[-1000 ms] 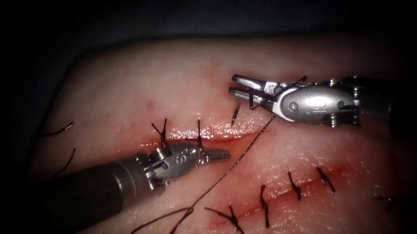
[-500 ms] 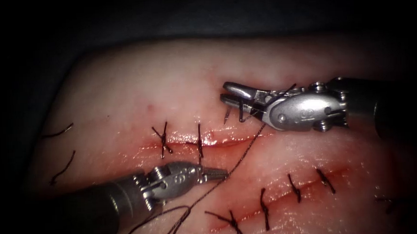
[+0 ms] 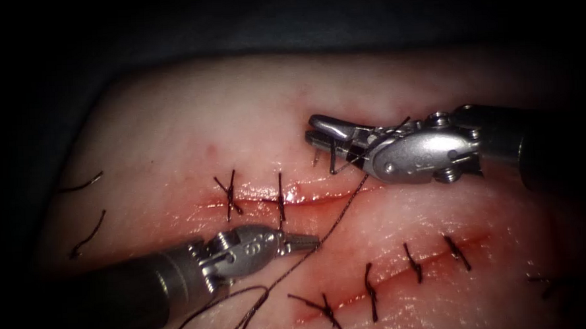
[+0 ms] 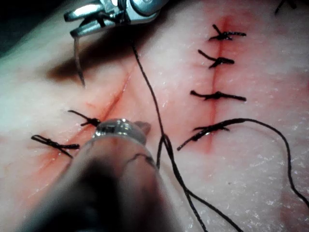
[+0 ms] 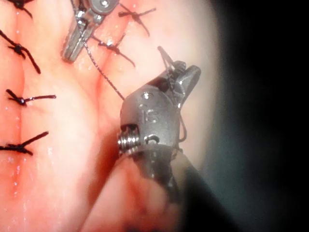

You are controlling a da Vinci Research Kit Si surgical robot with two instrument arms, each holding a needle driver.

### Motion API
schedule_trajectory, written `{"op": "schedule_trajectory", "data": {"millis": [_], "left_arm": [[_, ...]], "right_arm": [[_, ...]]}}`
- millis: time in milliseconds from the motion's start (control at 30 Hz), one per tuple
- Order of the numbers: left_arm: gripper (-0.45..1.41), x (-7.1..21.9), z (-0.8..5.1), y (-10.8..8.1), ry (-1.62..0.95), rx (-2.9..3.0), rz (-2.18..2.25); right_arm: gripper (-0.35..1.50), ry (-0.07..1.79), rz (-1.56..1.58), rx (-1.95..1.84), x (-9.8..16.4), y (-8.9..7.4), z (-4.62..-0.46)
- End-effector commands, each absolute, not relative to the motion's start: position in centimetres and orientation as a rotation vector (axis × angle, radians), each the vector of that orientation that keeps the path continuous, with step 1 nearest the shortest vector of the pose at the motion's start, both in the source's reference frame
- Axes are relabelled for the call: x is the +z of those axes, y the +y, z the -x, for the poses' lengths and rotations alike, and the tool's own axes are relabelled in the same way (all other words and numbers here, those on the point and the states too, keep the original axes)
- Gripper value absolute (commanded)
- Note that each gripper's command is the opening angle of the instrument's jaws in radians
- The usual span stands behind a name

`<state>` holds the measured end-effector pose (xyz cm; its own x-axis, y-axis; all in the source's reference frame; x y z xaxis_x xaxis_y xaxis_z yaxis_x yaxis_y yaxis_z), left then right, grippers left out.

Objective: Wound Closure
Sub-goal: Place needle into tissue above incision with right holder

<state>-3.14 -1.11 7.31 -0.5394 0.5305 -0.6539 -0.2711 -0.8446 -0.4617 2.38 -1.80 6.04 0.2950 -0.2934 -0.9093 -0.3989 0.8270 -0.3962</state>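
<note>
Fingers (image 3: 327, 126) of the right tool (image 3: 319, 131) clamped on the curved needle (image 3: 333, 157) near its thread end, tip hanging down just above the open cut (image 3: 321, 197), free of the tissue (image 3: 238, 114). Left tool (image 3: 309, 239) closed up, holding nothing, parked just below the cut beside two stitches (image 3: 280, 199). Thread (image 3: 338, 212) trailing from the right tool across the cut, passing the left tool's tip.

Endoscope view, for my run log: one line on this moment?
right tool: holds needle near thread end, tip above tissue | left tool: holds nothing | thread: crosses cut
</note>
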Motion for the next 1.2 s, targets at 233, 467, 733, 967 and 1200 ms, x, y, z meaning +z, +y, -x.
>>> {"op": "schedule_trajectory", "data": {"millis": [233, 467, 733, 967, 1200], "left_arm": [[-0.33, 7.29, 3.2, -1.0, -0.411, 2.339, 1.179], [-0.06, 7.26, 3.19, -0.96, -0.341, 2.338, 1.248], [0.02, 7.16, 3.15, -0.91, -0.378, 2.314, 1.296], [-0.45, 7.17, 3.1, -0.98, -0.313, 2.353, 1.279], [-0.06, 7.21, 3.16, -0.95, -0.315, 2.386, 1.278]], "right_arm": [[-0.35, 1.285, 0.642, 0.064, 6.09, -1.75, -2.42], [-0.35, 1.268, 0.635, 0.028, 6.31, -1.93, -2.43], [-0.35, 1.26, 0.704, -0.068, 6.4, -2.18, -2.41], [-0.35, 1.272, 0.757, -0.127, 6.47, -2.48, -2.37], [-0.35, 1.275, 0.76, -0.151, 6.57, -2.64, -2.4]]}}
